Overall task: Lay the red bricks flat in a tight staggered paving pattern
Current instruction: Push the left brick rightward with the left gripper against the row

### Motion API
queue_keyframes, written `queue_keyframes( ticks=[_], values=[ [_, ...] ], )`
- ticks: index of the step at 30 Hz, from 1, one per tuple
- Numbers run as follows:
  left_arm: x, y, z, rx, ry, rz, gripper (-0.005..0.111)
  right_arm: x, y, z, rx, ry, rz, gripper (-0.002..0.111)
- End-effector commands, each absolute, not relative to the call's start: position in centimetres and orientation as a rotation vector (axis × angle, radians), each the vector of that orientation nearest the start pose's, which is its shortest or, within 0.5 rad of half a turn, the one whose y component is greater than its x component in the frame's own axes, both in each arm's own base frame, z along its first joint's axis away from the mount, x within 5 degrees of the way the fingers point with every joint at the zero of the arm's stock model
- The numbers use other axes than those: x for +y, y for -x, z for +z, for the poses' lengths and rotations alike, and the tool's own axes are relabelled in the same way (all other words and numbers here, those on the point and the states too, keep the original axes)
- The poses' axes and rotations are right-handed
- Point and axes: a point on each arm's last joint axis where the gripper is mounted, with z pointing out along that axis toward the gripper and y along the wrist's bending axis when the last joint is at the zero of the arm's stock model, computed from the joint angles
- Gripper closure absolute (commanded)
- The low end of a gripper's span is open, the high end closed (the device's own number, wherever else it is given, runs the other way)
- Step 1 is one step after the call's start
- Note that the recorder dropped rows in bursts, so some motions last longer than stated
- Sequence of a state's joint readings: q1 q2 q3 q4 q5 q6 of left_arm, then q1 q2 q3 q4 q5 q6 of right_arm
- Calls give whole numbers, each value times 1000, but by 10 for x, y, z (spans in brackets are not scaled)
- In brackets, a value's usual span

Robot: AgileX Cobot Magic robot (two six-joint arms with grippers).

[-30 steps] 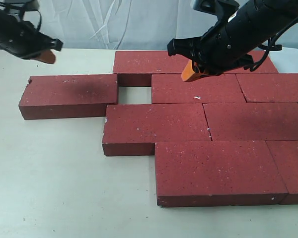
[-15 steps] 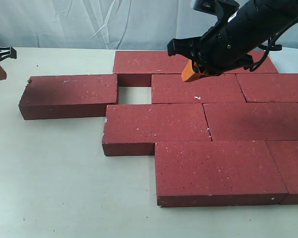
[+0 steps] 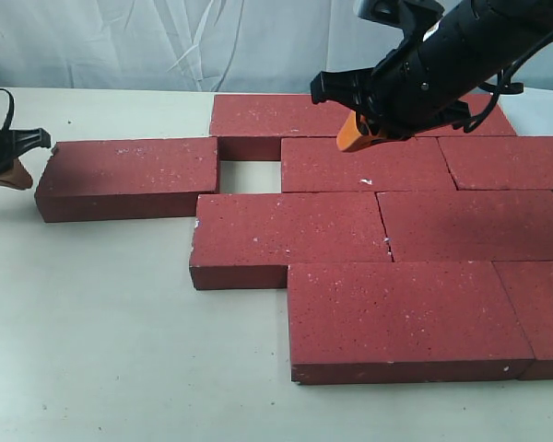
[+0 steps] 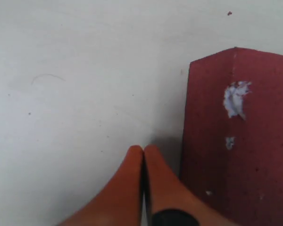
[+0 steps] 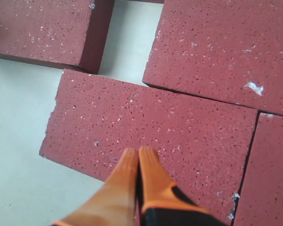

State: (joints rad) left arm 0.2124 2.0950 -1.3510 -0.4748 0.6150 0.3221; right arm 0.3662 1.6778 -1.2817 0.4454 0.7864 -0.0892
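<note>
Several red bricks lie flat in staggered rows on the table (image 3: 120, 350). One brick (image 3: 129, 175) sits apart at the left, with a gap (image 3: 249, 175) between it and its row. My left gripper (image 3: 19, 176) is shut and empty, low beside that brick's left end. In the left wrist view its orange fingers (image 4: 144, 151) are pressed together close to the brick's end face (image 4: 240, 141); contact is unclear. My right gripper (image 3: 354, 136) hovers shut and empty over the back rows. Its tips (image 5: 138, 153) hang above a brick top (image 5: 170, 122).
White cloth (image 3: 212, 46) hangs behind the table. Bare tabletop runs along the left and front of the paving. The bricks at the right (image 3: 498, 221) sit tight together and reach the frame edge.
My left gripper has come down from the upper left to the table beside the left brick's end. The right arm and the bricks have not moved.
</note>
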Motion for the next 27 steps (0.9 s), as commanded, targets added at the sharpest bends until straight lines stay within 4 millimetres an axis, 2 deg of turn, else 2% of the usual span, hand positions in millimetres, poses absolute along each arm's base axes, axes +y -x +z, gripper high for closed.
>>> queue_keyframes(
  ticks=[1, 8, 13, 27],
  values=[
    [63, -414, 119, 2731, 344, -399, 107, 152, -324, 273, 2632, 281, 607, 109],
    [54, -416, 115, 2704, 292, -539, 107, 152, -324, 273, 2632, 281, 607, 109],
    [49, -416, 108, 2722, 277, -563, 107, 152, -324, 273, 2632, 281, 607, 109],
    [4, -421, 106, 2734, 73, -560, 107, 152, -324, 273, 2632, 281, 607, 109]
  ],
)
